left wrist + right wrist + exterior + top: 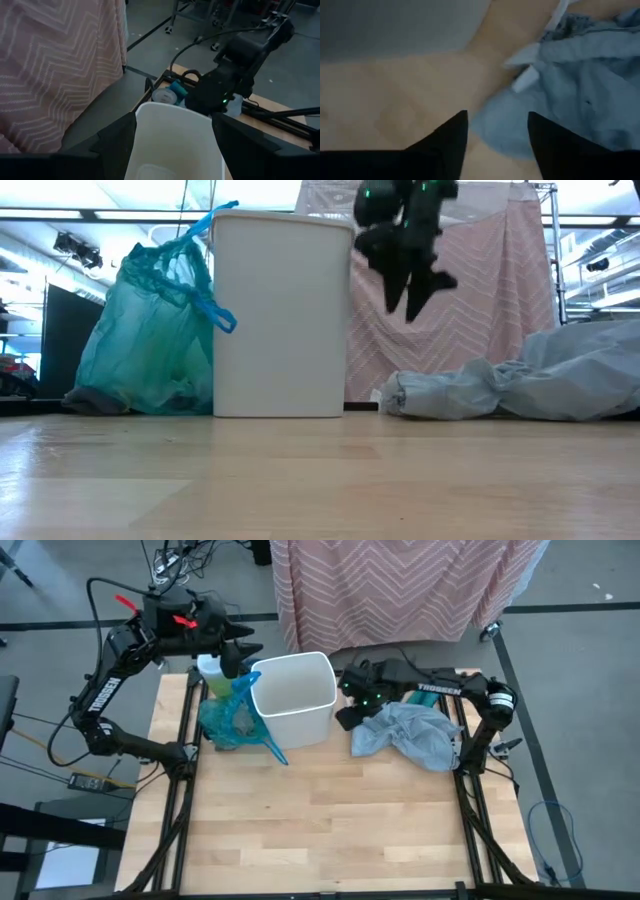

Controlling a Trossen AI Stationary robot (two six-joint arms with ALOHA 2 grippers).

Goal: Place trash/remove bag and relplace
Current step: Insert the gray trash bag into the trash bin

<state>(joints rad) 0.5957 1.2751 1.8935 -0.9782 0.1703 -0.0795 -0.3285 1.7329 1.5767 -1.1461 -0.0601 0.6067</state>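
Standing tied beside the seemingly unlined white bin near the table's far edge, teal bag out; both spread-fingered grippers, left gripper and right gripper, empty; grey replacement bag unfitted.

Bag left of bin (touching), grey bag right.

Two dark arms, mostly black

The left arm has matte black links, white lettering along one link, red tabs near its wrist and a black cable looping off at 12 o'clock. The right arm bears white "TROSSEN" lettering and green lights by its wrist. Both end in black, tapered fingers.
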